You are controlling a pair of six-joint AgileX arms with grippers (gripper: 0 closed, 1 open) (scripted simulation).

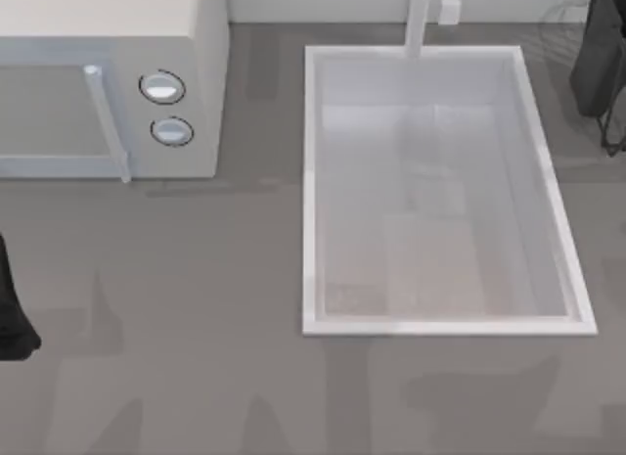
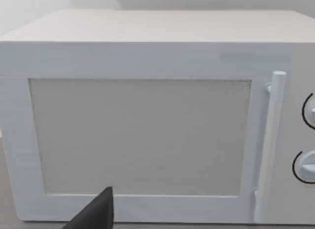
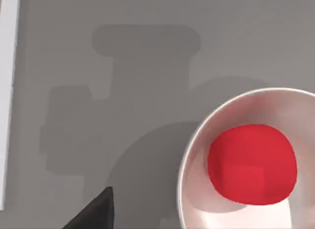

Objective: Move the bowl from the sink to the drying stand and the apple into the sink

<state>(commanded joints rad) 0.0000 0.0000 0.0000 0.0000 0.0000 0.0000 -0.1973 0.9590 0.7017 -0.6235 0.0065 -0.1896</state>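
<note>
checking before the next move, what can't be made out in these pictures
- Apple: right wrist view shows it in a white dish cut off by the frame edge; where that sits relative to the sink is unclear.
- Left gripper, right gripper: just a dark tip at the edge.
- Microwave: inside hidden by its door.

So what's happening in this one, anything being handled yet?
Nothing is being handled. The sink holds no bowl in the top view. The left arm sits at the table's left edge, its wrist camera facing the microwave. The right arm is at the far right, beside the sink, and its wrist camera looks down on the apple, which lies in a white dish on the grey table.
</note>
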